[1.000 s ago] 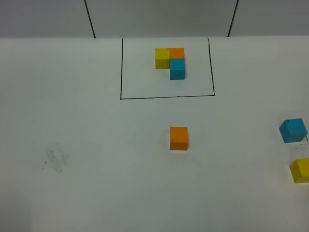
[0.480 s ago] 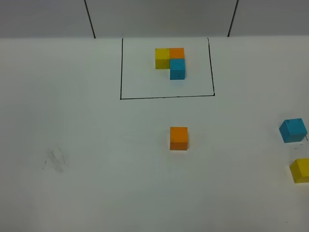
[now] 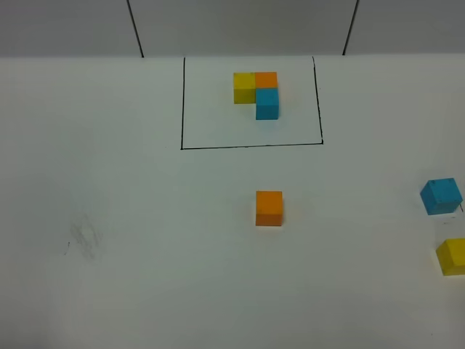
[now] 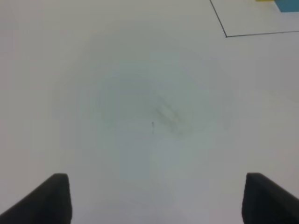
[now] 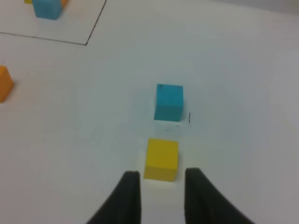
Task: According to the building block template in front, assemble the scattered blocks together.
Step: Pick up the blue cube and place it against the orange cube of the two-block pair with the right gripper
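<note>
The building block template (image 3: 256, 93) is an L of yellow, orange and blue cubes inside a thin black outline (image 3: 251, 146) at the far middle of the table. The scattered blocks lie nearer: orange cube (image 3: 269, 208) in the middle, light blue cube (image 3: 441, 196) and yellow cube (image 3: 452, 256) at the right edge. Neither gripper shows in the exterior high view. My right gripper (image 5: 161, 175) is open, its fingertips just at the near edge of the yellow cube (image 5: 161, 157), with the blue cube (image 5: 168, 101) beyond. My left gripper (image 4: 159, 200) is open and empty over bare table.
A faint grey scuff (image 3: 86, 238) marks the white table at the left; it also shows in the left wrist view (image 4: 168, 114). A corner of the black outline (image 4: 226, 35) lies far from the left gripper. Two dark seams (image 3: 135, 29) run up the back wall.
</note>
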Robot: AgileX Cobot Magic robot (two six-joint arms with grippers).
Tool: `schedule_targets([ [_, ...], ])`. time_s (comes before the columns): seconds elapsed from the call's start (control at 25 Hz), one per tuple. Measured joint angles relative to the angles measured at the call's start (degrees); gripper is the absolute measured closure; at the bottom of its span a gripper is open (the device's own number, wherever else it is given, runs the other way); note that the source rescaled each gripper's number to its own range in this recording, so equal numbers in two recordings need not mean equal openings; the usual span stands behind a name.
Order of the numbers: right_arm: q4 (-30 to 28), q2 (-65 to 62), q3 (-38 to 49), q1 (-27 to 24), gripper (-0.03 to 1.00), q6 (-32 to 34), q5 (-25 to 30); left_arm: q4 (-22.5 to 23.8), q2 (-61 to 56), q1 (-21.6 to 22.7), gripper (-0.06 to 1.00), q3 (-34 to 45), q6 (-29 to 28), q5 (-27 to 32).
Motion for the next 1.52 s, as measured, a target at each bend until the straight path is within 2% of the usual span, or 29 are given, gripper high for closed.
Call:
schedule_targets([
  [0.4, 0.0, 0.0, 0.0, 0.0, 0.97, 0.0, 0.0, 0.02, -0.05, 0.15, 0.36, 0.11, -0.3, -0.07],
  [0.68, 0.0, 0.0, 0.0, 0.0, 0.97, 0.0, 0.0, 0.02, -0.05, 4.0, 0.36, 0.11, 0.0, -0.07],
  [1.52, -0.13, 0.0, 0.0, 0.0, 0.97, 0.0, 0.0, 0.02, -0.05, 4.01, 0.36, 0.11, 0.0, -0.07],
])
